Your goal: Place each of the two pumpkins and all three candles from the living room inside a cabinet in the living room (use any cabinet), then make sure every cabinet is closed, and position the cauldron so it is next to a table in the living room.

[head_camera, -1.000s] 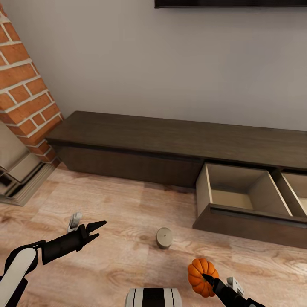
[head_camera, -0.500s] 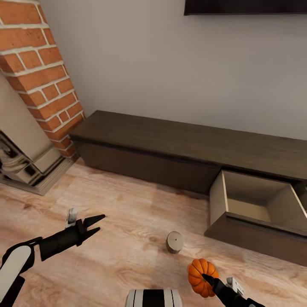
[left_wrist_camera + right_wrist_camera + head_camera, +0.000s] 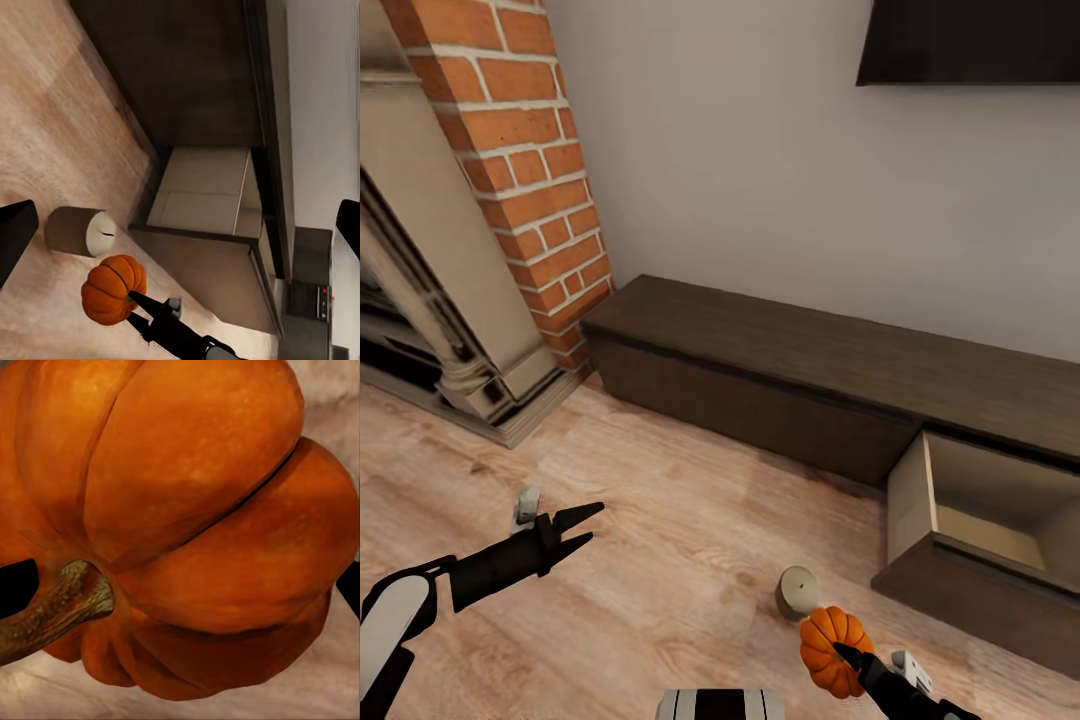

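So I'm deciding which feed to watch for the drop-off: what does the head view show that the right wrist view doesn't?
Head view alone: the left hand, open and empty, the candle on the floor, the cabinet with one drawer pulled out, the brick chimney. Right wrist view alone: the stem close up. Both: the pumpkin in the right hand, and wood floor.

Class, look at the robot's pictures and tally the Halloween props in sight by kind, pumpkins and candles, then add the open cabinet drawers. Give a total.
Pumpkins: 1, pumpkin held in the right gripper
Candles: 1, candle on the floor
Open drawers: 1, drawer in the cabinet
Total: 3
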